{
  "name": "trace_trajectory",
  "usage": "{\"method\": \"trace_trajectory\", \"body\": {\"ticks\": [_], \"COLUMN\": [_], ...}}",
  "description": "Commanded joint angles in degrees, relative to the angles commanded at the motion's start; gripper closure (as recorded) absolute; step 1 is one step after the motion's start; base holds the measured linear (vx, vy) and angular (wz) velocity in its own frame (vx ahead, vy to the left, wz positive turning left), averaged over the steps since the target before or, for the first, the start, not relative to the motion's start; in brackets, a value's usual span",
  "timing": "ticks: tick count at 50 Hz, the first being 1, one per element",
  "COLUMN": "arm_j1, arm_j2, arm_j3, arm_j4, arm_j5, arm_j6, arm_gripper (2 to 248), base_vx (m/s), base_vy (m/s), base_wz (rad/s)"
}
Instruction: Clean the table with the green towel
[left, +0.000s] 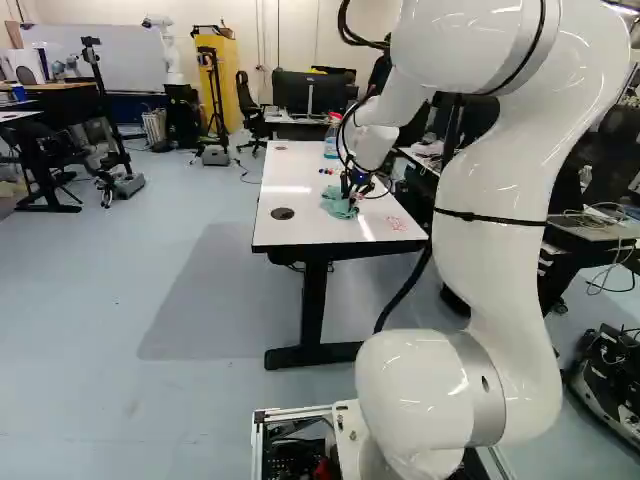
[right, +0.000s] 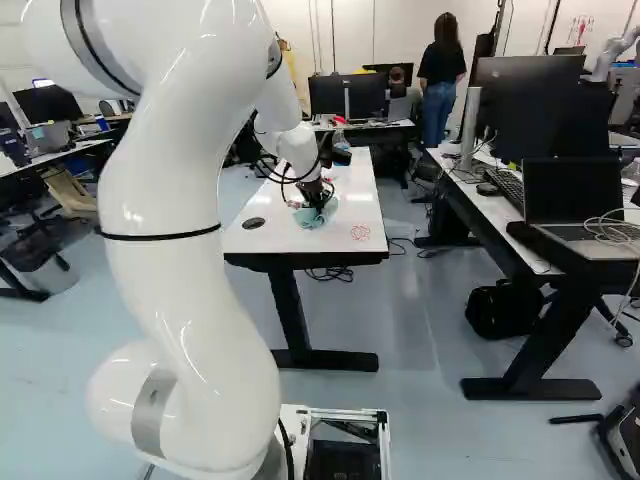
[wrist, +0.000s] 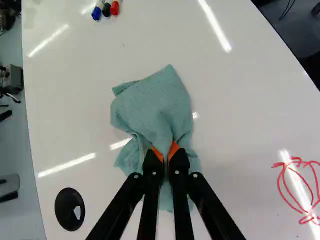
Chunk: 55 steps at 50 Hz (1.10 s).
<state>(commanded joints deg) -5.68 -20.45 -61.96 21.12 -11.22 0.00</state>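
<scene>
Green towel pinched in your gripper on the white table

Your claw (wrist: 165, 152) nips the green towel (wrist: 155, 107) mid-bunch between orange pads — likely light, limp, not fragile; that gathered fold seems the best hold — flat on the white table (wrist: 90, 115), beside red scribble (wrist: 300, 190).

And the claw (left: 352, 203) is hiding part of the towel (wrist: 155, 107), the markers (wrist: 106, 9) ahead of it are running out of the wrist view, and the red scribble (wrist: 310, 186) beside it is getting cropped
</scene>
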Motion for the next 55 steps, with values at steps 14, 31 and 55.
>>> {"method": "trace_trajectory", "body": {"ticks": [14,31,55], "arm_j1": [2.28,4.05,3.93], "arm_j2": [0.28,-2.41,-8.13], "arm_j3": [0.36,-3.07,-10.57], "arm_j4": [0.00,0.00,0.00], "arm_j5": [0.00,0.00,0.00], "arm_j6": [0.00,0.00,0.00], "arm_gripper": [220,220,220], "base_vx": [0.000,0.000,0.000], "base_vy": [0.000,0.000,0.000], "base_wz": [0.000,0.000,0.000]}}
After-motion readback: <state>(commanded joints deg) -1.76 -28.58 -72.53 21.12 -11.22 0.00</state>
